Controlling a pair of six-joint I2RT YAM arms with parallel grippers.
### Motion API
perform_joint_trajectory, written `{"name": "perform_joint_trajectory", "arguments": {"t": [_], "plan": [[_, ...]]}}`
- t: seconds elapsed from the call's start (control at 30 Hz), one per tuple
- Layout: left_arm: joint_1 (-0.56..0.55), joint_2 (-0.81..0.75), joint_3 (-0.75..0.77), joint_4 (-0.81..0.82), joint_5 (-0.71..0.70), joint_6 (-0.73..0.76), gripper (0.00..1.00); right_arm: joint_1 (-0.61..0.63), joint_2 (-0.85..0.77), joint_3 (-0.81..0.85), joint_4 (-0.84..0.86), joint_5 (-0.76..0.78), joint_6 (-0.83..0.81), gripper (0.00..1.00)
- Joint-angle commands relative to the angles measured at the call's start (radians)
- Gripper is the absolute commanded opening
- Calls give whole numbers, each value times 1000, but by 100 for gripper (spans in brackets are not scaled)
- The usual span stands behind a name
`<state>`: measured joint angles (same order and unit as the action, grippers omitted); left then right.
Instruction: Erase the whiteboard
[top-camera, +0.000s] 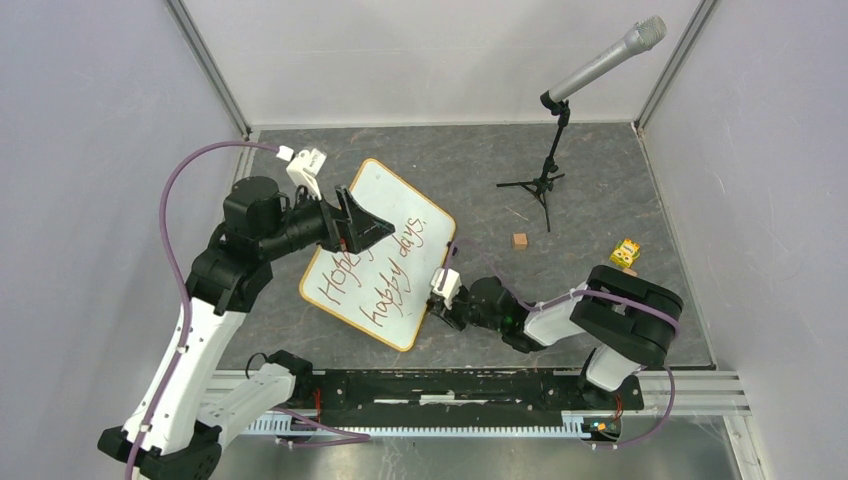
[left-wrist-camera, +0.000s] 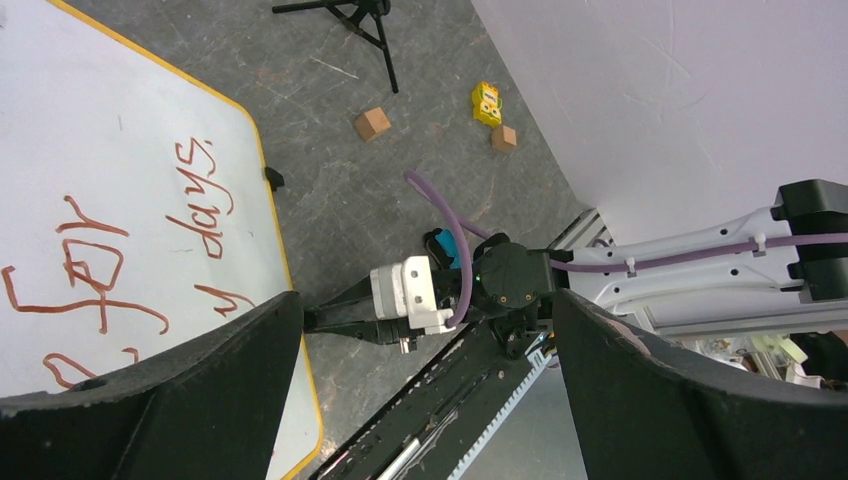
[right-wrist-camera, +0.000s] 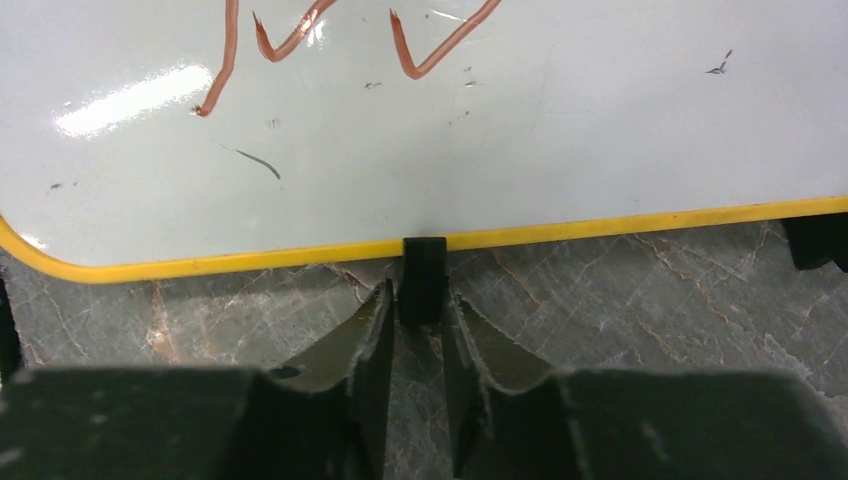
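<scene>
The whiteboard (top-camera: 400, 235) lies flat on the grey floor, yellow-framed, with red-brown handwriting across it. My left gripper (top-camera: 372, 232) hovers over the board's middle, open wide and empty; in the left wrist view its fingers (left-wrist-camera: 150, 400) frame the board's edge (left-wrist-camera: 120, 200) and the right arm. My right gripper (top-camera: 436, 308) is low at the board's near right edge. In the right wrist view the right gripper (right-wrist-camera: 420, 300) is shut on a small black clip (right-wrist-camera: 423, 275) sticking out from the board's yellow frame (right-wrist-camera: 600, 232). A blue-and-black eraser shows on the floor beside the right arm.
A microphone on a black tripod (top-camera: 545, 185) stands at the back right. A small wooden block (top-camera: 519, 241) and a yellow toy (top-camera: 625, 254) lie right of the board. Grey walls close in both sides. A second clip (left-wrist-camera: 273, 179) sits farther along the edge.
</scene>
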<state>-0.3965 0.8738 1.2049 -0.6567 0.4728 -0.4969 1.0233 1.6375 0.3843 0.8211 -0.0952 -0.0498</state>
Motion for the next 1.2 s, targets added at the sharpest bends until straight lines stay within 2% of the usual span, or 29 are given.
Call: {"name": "perform_joint_trajectory", "arguments": {"t": [0.0,0.13,0.33,0.5,0.6,0.67,0.7,0.83,0.93,1.0,1.17], "plan": [[4,23,103,-29,-5,27,100,9,-26,-61,131,-43,29,18],[4,60,169,-109,-58,83,100,9,-47,-86,129,-54,43,0],[63,94,148,-117,-89,89,100,0,-178,-207,106,-39,97,0],[215,93,-6,-10,49,63,100,-11,-299,-287,25,-12,131,1],[256,109,-89,55,133,57,100,-12,-357,-315,-34,19,152,11],[257,120,-123,80,135,75,100,-12,-380,-304,-110,33,174,17],[257,128,-130,77,109,91,99,-12,-393,-296,-156,46,188,23],[257,162,-147,103,93,117,96,-11,-456,-223,-371,81,268,61],[257,193,-151,130,59,115,92,-10,-519,-145,-576,120,344,78],[257,209,-168,152,29,116,89,-8,-582,-90,-728,167,399,84],[255,253,-206,191,36,143,79,-8,-710,98,-1161,392,573,84]]}}
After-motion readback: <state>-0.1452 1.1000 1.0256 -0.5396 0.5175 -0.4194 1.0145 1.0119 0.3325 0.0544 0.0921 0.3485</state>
